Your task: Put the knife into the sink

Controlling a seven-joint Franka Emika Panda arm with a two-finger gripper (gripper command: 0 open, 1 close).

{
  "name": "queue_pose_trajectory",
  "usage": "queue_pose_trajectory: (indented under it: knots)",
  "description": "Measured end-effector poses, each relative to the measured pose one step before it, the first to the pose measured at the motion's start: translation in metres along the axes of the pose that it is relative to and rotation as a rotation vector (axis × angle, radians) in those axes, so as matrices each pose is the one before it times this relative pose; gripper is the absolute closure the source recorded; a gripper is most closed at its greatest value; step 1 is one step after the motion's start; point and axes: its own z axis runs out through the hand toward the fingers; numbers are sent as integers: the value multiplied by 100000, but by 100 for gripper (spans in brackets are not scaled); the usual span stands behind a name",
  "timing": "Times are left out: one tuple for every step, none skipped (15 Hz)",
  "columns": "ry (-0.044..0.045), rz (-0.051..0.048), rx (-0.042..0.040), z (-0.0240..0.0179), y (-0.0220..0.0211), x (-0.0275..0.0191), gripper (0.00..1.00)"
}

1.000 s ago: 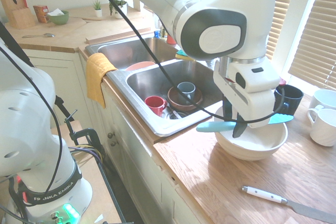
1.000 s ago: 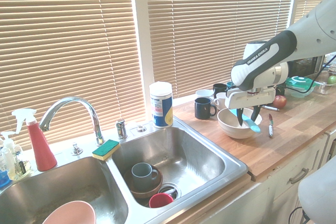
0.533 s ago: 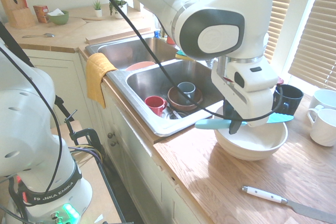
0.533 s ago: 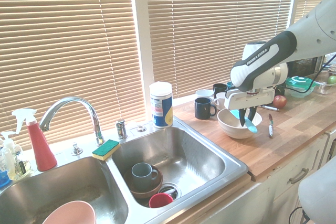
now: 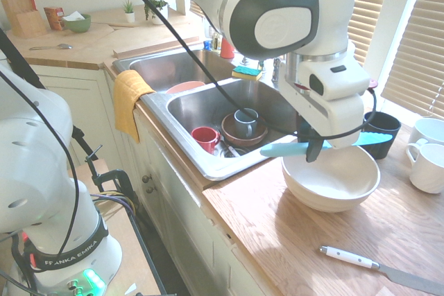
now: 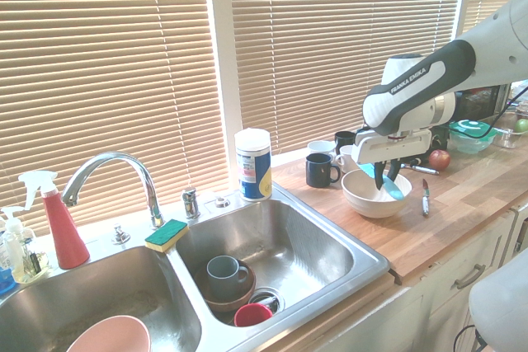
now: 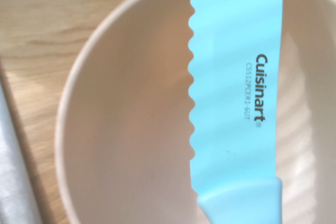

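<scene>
The sink (image 5: pixel 178 146) waits at the left, mugs and a bowl inside. To its right, my fingers (image 5: pixel 314 150) have closed on the turquoise knife (image 5: pixel 285 150) and raised it just above the cream bowl (image 5: pixel 331 184), so carrying it over can begin.

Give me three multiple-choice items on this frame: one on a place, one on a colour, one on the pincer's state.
1. Where is the red mug?
A) In the bowl
B) In the sink
C) On the windowsill

2. What colour is the handle of the knife lying on the counter?
A) White
B) Black
C) Red

3. What is the pincer doing?
A) Hanging open
B) Gripping the mug
C) Gripping the turquoise knife

Key:
1 B: the red mug sits inside the sink.
2 A: the counter knife has a white handle.
3 C: the pincer is closed on the turquoise knife, above the bowl.
</scene>
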Motion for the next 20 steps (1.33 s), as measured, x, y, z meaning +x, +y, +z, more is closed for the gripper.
queue_pose_trajectory:
  knots:
    - [416, -575, 1481, -1503, -84, -287, 100]
    - [223, -1147, 1109, -1492, -258, -472, 100]
    - [13, -1650, 1304, -1378, -543, -847, 100]
    - [-57, -3001, 1042, -1038, -973, -1355, 100]
    - [-256, -4140, 868, -735, -1477, -1859, 100]
    - [-74, -4144, 621, -229, -1649, -1875, 100]
    - [-60, -4411, -140, 210, -1840, -2072, 100]
    - [241, -3671, -169, 628, -1655, -2016, 100]
    - [465, -3257, -163, 1027, -1495, -2050, 100]
    - [453, -2737, 13, 1205, -1325, -2014, 100]
    - [320, -1899, 271, 1325, -1153, -1694, 100]
    - [83, -1214, 313, 1480, -935, -1447, 100]
    - [-383, -712, 129, 1542, -696, -1022, 100]
    - [-837, -373, -147, 1879, -559, -827, 100]
    - [-1105, 114, -502, 2076, -291, -579, 100]
    - [-1201, 203, -808, 2242, -234, -407, 100]
    - [-952, 345, -742, 2146, -261, -256, 100]
    - [-844, 485, -587, 1952, -313, -133, 100]
    - [-640, 461, -542, 1690, -500, -76, 100]
    - [-255, 791, -642, 1361, -670, 101, 100]
